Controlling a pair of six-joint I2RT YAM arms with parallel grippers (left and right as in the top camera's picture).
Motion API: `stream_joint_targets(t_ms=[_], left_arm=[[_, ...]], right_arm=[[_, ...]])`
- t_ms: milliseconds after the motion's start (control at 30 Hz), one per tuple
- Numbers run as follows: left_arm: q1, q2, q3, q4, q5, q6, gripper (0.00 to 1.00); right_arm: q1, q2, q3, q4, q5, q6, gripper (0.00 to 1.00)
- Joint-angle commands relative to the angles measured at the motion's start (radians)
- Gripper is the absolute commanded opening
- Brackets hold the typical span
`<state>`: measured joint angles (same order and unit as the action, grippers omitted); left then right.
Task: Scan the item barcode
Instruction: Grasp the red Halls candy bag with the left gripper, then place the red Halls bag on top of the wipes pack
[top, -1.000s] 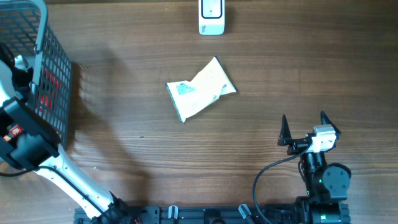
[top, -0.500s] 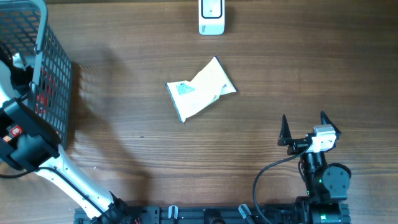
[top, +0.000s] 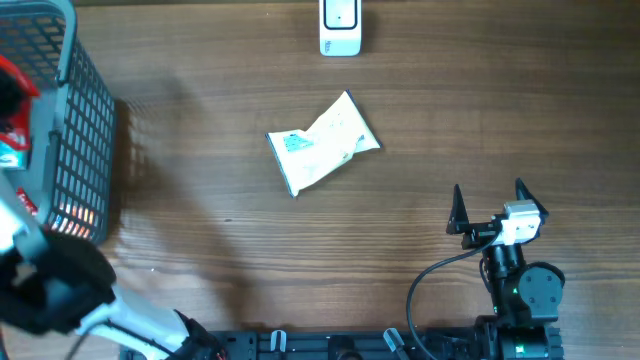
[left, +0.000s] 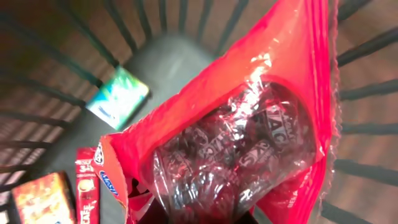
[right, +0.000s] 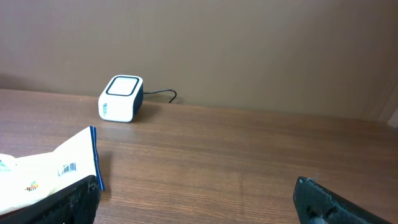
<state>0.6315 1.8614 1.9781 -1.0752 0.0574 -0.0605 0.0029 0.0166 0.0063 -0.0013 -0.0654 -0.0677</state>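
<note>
A red snack bag with a clear window (left: 249, 130) fills the left wrist view, and my left gripper (left: 199, 216) is shut on its lower end, its fingers mostly hidden behind the plastic. From overhead the red bag (top: 12, 75) shows above the grey wire basket (top: 88, 120) at the far left. The white barcode scanner (top: 340, 27) stands at the table's far edge, also seen as the scanner (right: 121, 98) in the right wrist view. My right gripper (top: 489, 207) rests open and empty at the near right.
A white pouch (top: 322, 143) with a printed barcode lies mid-table, well to the left of my right gripper. Inside the basket lie a teal packet (left: 118, 98), a red coffee stick box (left: 87, 180) and an orange box (left: 38, 199).
My left gripper closed on the red bag inside the basket and has lifted it upward. The left arm's lower links shifted toward the near edge. The right arm has not moved.
</note>
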Motion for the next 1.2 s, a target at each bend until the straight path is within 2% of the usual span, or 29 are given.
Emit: stream_joint_targets(t_ms=[0, 67, 167, 233, 300, 500, 667, 800, 1133, 1167], left_arm=[[0.002, -0.129, 0.025, 0.007, 0.153, -0.15, 0.04], [0.0, -0.167, 0.025, 0.007, 0.287, -0.182, 0.04], [-0.018, -0.214, 0.025, 0.009, 0.565, -0.221, 0.04], [-0.044, -0.222, 0.025, 0.008, 0.687, -0.221, 0.04], [-0.09, -0.223, 0.025, -0.008, 0.744, -0.221, 0.04], [-0.306, -0.196, 0.001, -0.071, 0.638, -0.208, 0.04], [-0.538, -0.14, -0.078, -0.119, 0.447, -0.209, 0.04], [-0.687, -0.083, -0.176, -0.104, 0.354, -0.209, 0.04], [-0.9, 0.106, -0.32, 0.01, 0.227, -0.218, 0.04], [-0.909, 0.122, -0.32, 0.014, 0.217, -0.217, 0.08]], right_arm=[[-0.006, -0.003, -0.001, 0.002, 0.017, 0.016, 1.0], [-0.006, -0.003, -0.001, 0.002, 0.017, 0.016, 1.0], [-0.006, -0.003, -0.001, 0.002, 0.017, 0.015, 1.0], [-0.006, -0.003, -0.001, 0.002, 0.017, 0.016, 1.0], [-0.006, -0.003, -0.001, 0.002, 0.017, 0.015, 1.0], [-0.006, -0.003, -0.001, 0.002, 0.017, 0.016, 1.0], [-0.006, -0.003, -0.001, 0.002, 0.017, 0.016, 1.0], [-0.006, -0.003, -0.001, 0.002, 0.017, 0.015, 1.0], [-0.006, -0.003, -0.001, 0.002, 0.017, 0.016, 1.0], [-0.006, -0.003, -0.001, 0.002, 0.017, 0.016, 1.0]])
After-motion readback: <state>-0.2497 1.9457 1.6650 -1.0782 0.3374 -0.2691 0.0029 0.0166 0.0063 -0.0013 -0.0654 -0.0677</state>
